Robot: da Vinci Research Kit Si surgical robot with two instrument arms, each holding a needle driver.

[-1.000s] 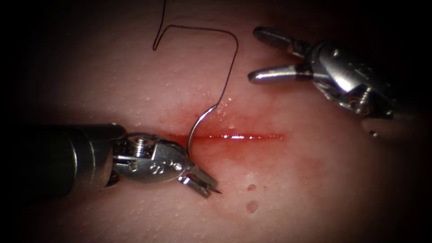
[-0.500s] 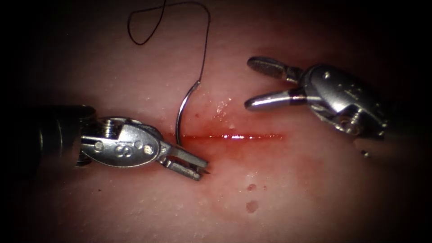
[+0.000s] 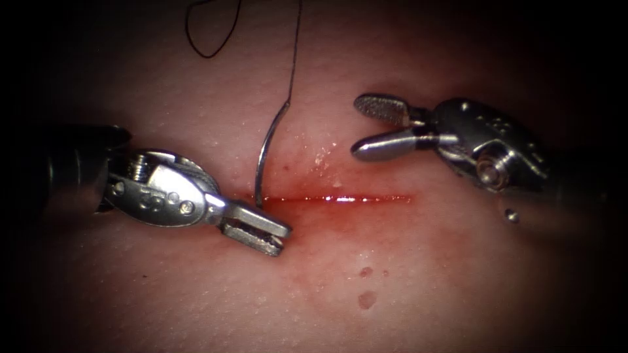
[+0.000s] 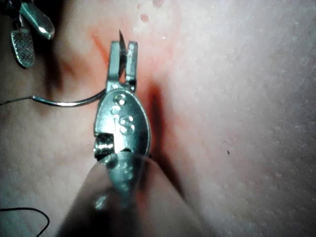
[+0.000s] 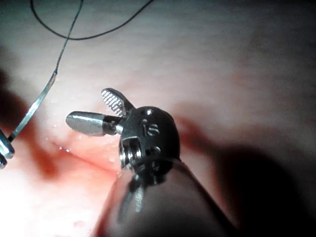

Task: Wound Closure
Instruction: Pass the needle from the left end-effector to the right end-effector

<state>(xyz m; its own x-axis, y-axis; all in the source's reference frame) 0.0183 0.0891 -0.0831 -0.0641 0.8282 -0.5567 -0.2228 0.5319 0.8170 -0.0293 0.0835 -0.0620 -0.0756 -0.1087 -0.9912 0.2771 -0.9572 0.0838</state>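
Observation:
My left tool (image 3: 282, 240) lies just below the left end of the cut (image 3: 353, 198), its jaws shut on the curved needle (image 3: 265, 150) close to the point. In the left wrist view the needle's point sticks out just past the left tool's jaw tips (image 4: 123, 45), and the body (image 4: 74, 103) curves away sideways. The needle rises free of the tissue above the cut's left end. Dark thread (image 3: 296, 52) runs up from its rear end. Above the cut's right half, my right tool (image 3: 356, 128) stands open, also seen close up (image 5: 86, 106), holding nothing.
The thread makes a loop (image 3: 206, 39) on the tissue at the far upper left. Red fluid stains the tissue along the cut, with small spots (image 3: 366, 299) below it. The tissue surface (image 3: 458, 274) is pale pink around the wound.
The left tool drew back to the left and rolled, swinging the needle's rear end up and left. The thread followed it. The right tool shifted down and left, staying open.

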